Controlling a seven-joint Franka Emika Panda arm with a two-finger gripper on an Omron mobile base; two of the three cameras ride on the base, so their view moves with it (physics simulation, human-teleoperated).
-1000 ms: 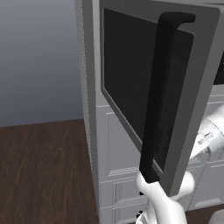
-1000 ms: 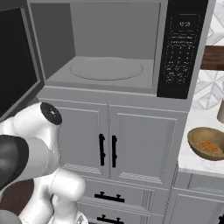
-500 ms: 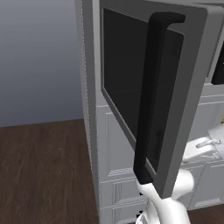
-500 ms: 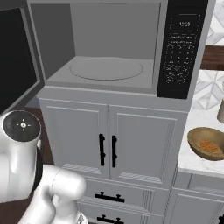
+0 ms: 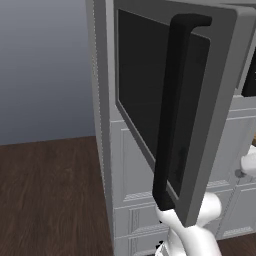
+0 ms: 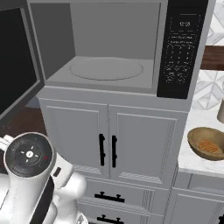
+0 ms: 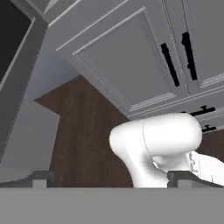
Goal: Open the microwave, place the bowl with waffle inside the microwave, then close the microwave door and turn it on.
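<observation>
The microwave (image 6: 109, 43) stands open, its grey cavity and round turntable (image 6: 106, 69) bare. Its door (image 5: 165, 100) of dark glass is swung far out to the left, and the long black bar handle (image 5: 172, 110) faces the left base view. The door's edge also shows as the microwave door (image 6: 15, 65) and the microwave door (image 7: 13, 57). The wooden bowl (image 6: 208, 144) with the waffle sits on the counter to the right, below the microwave. My gripper (image 7: 111, 181) is open and holds nothing. It hangs low under the door, pointing at the cupboards and floor.
A black keypad panel (image 6: 181, 48) fills the microwave's right side. Grey cupboard doors (image 6: 109, 144) with small black handles and drawers sit below it. A dark wood floor (image 5: 45, 190) lies to the left. My arm's elbow joint (image 6: 28, 153) stands in front of the left cupboard.
My arm has drawn back from the door and sunk down to the left, the dark joint dropping lower in the right base view. The gripper stayed open. The door stays swung out.
</observation>
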